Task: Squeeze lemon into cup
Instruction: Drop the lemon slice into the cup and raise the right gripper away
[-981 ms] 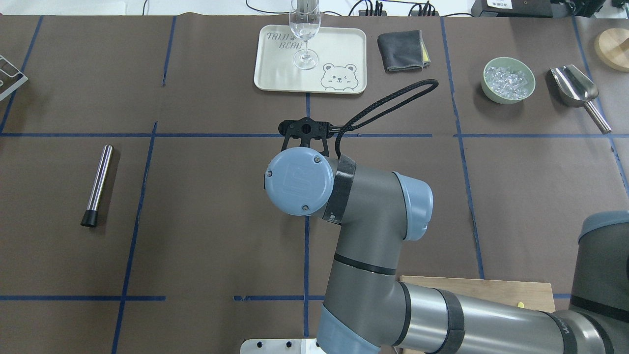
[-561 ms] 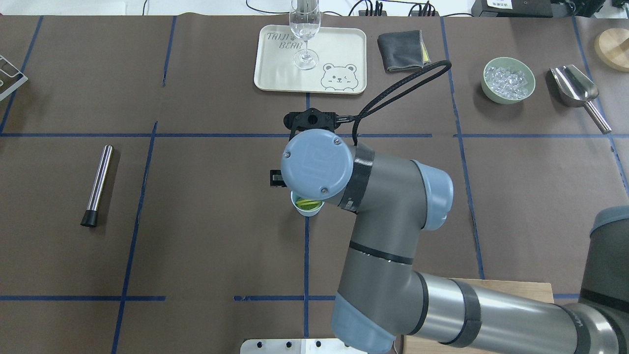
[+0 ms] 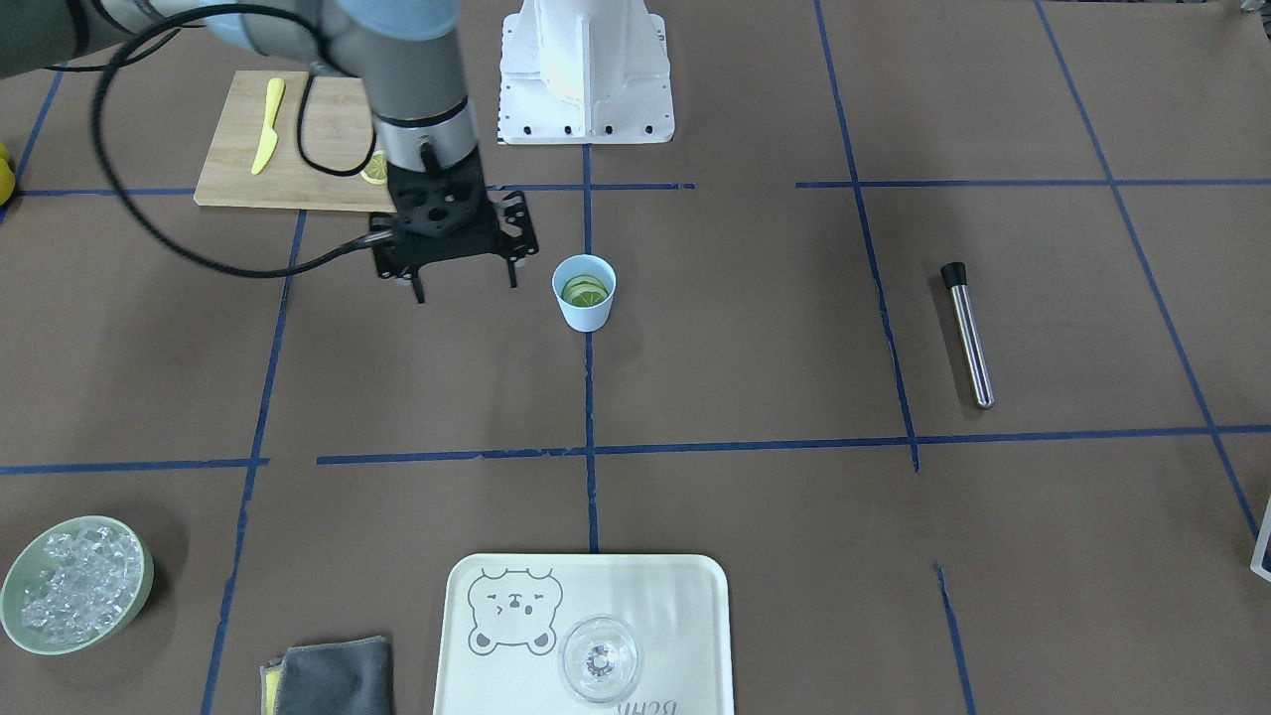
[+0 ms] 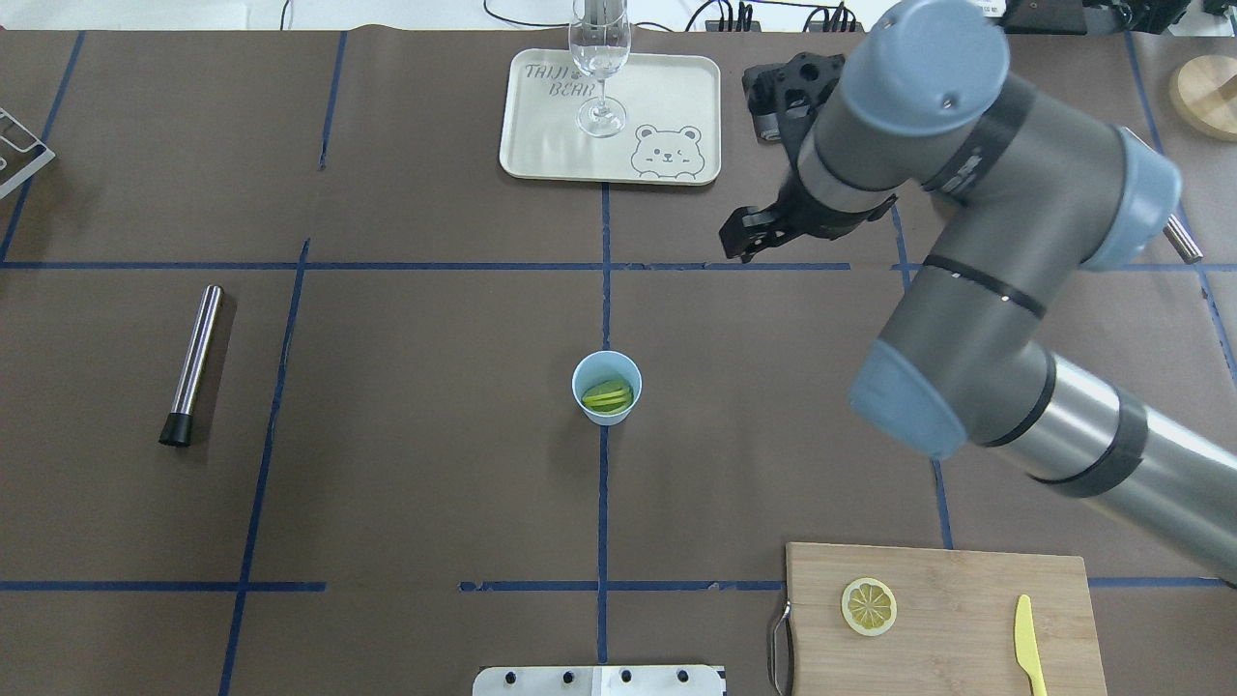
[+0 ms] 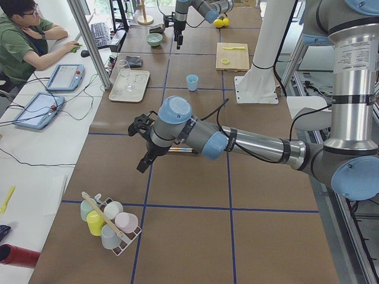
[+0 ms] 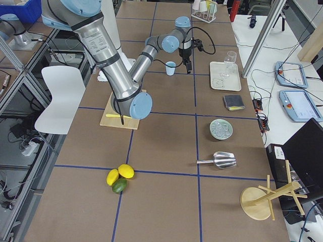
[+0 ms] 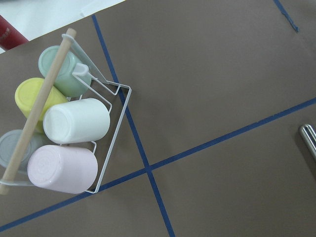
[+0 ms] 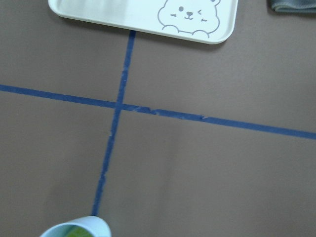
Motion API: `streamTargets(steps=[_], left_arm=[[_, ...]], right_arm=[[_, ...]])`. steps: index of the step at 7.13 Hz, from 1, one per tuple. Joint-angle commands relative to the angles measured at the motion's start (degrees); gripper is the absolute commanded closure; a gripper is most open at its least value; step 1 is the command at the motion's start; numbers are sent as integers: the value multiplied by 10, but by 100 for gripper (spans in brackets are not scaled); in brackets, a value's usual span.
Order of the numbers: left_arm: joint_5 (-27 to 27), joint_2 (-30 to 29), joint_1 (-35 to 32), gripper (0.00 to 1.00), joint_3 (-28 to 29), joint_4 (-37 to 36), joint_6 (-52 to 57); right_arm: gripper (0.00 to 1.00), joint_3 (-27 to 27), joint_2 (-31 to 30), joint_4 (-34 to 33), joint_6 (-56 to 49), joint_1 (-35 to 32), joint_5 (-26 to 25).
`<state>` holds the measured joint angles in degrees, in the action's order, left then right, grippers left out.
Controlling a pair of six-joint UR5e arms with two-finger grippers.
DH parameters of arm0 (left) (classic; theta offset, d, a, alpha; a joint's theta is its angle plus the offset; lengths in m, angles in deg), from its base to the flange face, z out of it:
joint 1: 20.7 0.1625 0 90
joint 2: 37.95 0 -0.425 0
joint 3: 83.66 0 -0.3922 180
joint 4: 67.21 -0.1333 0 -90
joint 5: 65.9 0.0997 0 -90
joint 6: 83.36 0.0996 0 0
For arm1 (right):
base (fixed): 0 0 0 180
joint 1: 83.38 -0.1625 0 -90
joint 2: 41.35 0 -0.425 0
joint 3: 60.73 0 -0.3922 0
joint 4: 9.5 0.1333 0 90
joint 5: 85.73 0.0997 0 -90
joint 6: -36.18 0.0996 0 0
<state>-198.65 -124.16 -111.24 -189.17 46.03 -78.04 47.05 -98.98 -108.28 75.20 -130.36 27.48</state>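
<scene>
The light-blue cup (image 4: 607,375) stands upright at the middle of the table and holds yellow-green lemon slices (image 4: 608,396). It also shows in the front view (image 3: 584,306) and at the bottom edge of the right wrist view (image 8: 74,230). Another lemon slice (image 4: 869,606) lies on the wooden cutting board (image 4: 957,590). My right gripper (image 3: 465,288) is open and empty. It hangs above the table to the cup's right side, apart from it. My left gripper (image 5: 142,164) shows only in the exterior left view, far off above the table's left end; it is open.
A yellow knife (image 4: 1029,657) lies on the board. A tray (image 3: 685,596) with a clear glass (image 3: 600,658) sits at the far side, with a grey cloth (image 3: 328,677) and a bowl of ice (image 3: 145,581) beside it. A metal muddler (image 4: 193,362) lies on the left. A rack of cups (image 5: 109,222) stands at the left end.
My right arm has swung away from over the cup, toward the right and the far side. The cup with its slices and the cutting board now show uncovered.
</scene>
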Motion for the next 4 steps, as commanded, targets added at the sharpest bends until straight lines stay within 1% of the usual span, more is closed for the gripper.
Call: streamTargets(steps=[1,2,3,4], left_arm=[[-9,-11,2,0,9,101,-3],[-30,-18,3,0,14,113,-69],[-32,-19,20,0,11,150,-87],[-56,-16,50,0,16,172,-104]], right_arm=[[0,1,-87,16,-157,-138,120],[0,9,-145,17,-190,-180,133],[0,44,-234,18,-195,-208,131],[0,56,-288,18,-216,-251,130]])
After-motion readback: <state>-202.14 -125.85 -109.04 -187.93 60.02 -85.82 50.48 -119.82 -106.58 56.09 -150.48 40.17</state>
